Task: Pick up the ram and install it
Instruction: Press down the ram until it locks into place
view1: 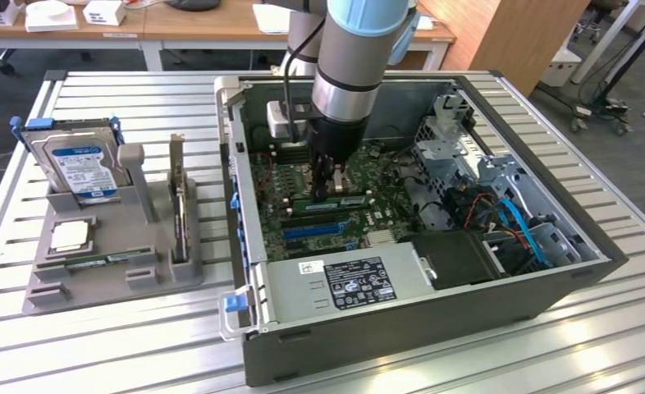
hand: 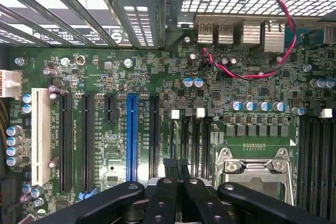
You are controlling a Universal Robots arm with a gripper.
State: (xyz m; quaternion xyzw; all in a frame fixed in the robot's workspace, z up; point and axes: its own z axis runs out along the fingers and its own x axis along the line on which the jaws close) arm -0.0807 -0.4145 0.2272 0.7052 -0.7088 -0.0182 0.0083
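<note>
Exterior view:
- Arm (view1: 350, 74) reaches straight down into the open case (view1: 410, 328), which lies on its side on a slatted table (view1: 136, 90).
- Gripper (view1: 325, 190) is low over the board, jaws pressed together. Whether anything is pinched between them cannot be told.
- Ram (view1: 347, 200): a green stick with a pale sticker, standing on edge in the board just beside the fingertips, toward the exterior view's right. Contact between tips and ram cannot be made out.
- Power supply (view1: 345, 283) sits along the case's near wall.
- Grey holder (view1: 115, 283) stands on the table at the exterior view's left, well apart from the case. It carries an upright drive (view1: 82, 168) and an upright card (view1: 177, 201). A second thin green stick (view1: 109, 261) stands on edge in its front part.

Wrist view:
- Gripper (hand: 177, 165) has its two dark fingers side by side, touching, with no gap.
- The tips hover over the memory slots (hand: 199, 140), which have white latches at their ends, between the blue slot (hand: 132, 137) and the CPU socket (hand: 257, 169).
- Ram itself cannot be picked out here.
- A white slot (hand: 39, 135) lies at the board's far side from the socket.
- A red-black wire (hand: 283, 24) loops near the rear ports.
</note>
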